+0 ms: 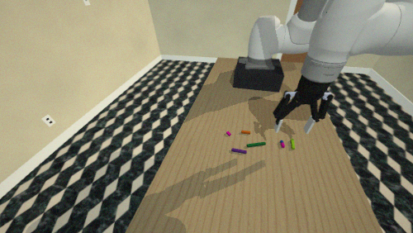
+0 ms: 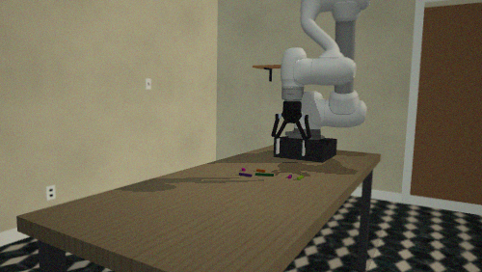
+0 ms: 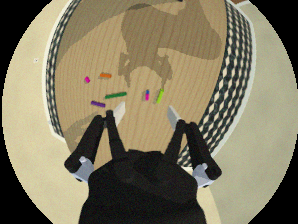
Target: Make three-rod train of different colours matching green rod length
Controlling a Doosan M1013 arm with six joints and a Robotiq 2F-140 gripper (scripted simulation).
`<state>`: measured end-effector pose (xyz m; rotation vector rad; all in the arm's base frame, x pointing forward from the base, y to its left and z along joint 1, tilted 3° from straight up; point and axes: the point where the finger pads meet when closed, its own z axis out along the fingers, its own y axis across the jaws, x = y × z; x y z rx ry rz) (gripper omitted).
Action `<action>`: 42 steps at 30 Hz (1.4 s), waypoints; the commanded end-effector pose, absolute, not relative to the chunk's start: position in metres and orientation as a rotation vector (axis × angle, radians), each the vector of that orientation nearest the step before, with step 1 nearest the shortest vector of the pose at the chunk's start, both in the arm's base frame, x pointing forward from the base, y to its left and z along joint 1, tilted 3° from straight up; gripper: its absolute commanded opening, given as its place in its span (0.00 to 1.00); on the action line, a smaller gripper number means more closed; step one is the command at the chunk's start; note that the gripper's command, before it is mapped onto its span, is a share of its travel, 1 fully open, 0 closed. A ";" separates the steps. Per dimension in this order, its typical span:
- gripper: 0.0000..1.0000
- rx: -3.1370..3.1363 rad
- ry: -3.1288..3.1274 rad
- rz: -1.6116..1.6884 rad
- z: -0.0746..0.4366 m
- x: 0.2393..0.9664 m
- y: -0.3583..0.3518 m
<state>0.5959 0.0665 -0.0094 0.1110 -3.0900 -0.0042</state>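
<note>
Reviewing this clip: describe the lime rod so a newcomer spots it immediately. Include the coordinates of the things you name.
On the long wooden table [image 1: 264, 198] [image 2: 193, 217], look at the group of small rods in front of the robot's black base [image 1: 258, 78] [image 2: 313, 150]. The lime rod [image 1: 292, 144] [image 2: 300, 177] [image 3: 160, 96] lies beside a short magenta rod [image 1: 282, 145] [image 2: 289, 176] [image 3: 147, 97] that meets a blue one; it is yellowish-green, clearly brighter than the dark green rod [image 1: 256, 145] [image 2: 264, 175] [image 3: 116, 95].
</note>
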 end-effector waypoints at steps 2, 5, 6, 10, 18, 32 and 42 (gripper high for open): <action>1.00 0.111 -3.090 -0.005 -0.009 0.596 0.067; 1.00 0.111 -3.090 -0.005 -0.009 0.596 0.067; 1.00 0.111 -3.090 -0.005 -0.009 0.596 0.067; 1.00 0.111 -3.090 -0.005 -0.009 0.596 0.067; 1.00 0.172 -3.087 -0.006 -0.010 0.596 0.067; 1.00 0.977 -2.936 -0.026 -0.013 0.593 0.075; 1.00 1.572 -2.671 -0.040 -0.016 0.591 0.081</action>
